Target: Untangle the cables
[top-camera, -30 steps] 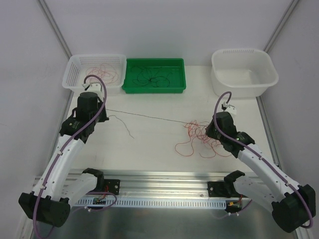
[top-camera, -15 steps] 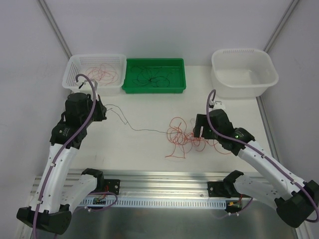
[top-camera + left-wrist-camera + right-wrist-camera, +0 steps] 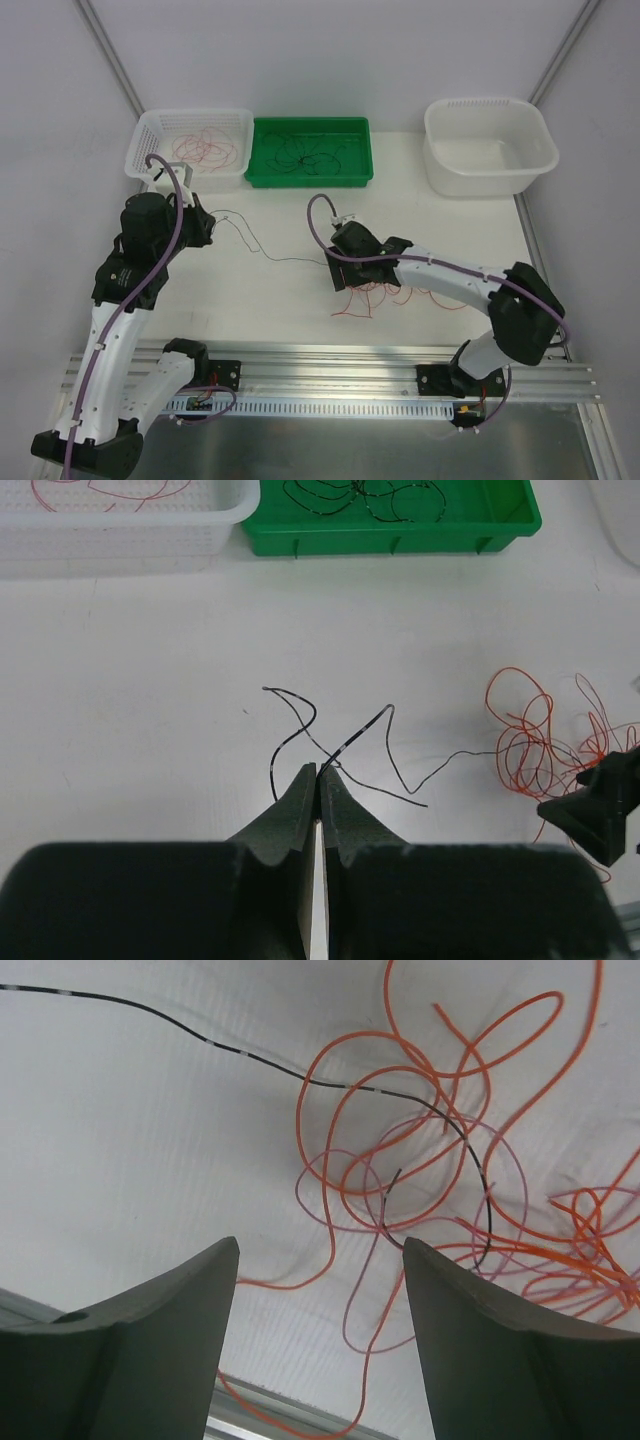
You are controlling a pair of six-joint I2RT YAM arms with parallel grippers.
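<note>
A tangle of thin orange and pink cables point(image 3: 390, 292) lies on the white table in front of the right arm, and it fills the right wrist view as loose loops point(image 3: 420, 1150). A single black cable point(image 3: 268, 255) runs slack from the tangle leftward to my left gripper point(image 3: 206, 226). The left gripper point(image 3: 320, 772) is shut on this black cable point(image 3: 392, 748), which crosses at its tips. My right gripper point(image 3: 345, 272) hovers over the tangle's left edge. Its jaws point(image 3: 320, 1244) stand wide open with cables of the tangle lying below, between them.
At the back left a white basket point(image 3: 185, 176) holds red cables. Beside it a green tray point(image 3: 310, 180) holds black cables, and a white tub point(image 3: 490, 178) stands at the back right. An aluminium rail point(image 3: 330, 360) borders the near edge.
The right gripper opened and swung left across the tangle. The black cable, taut a second ago, now lies slack. The tangle spread a little to the left, and the left gripper rose a little.
</note>
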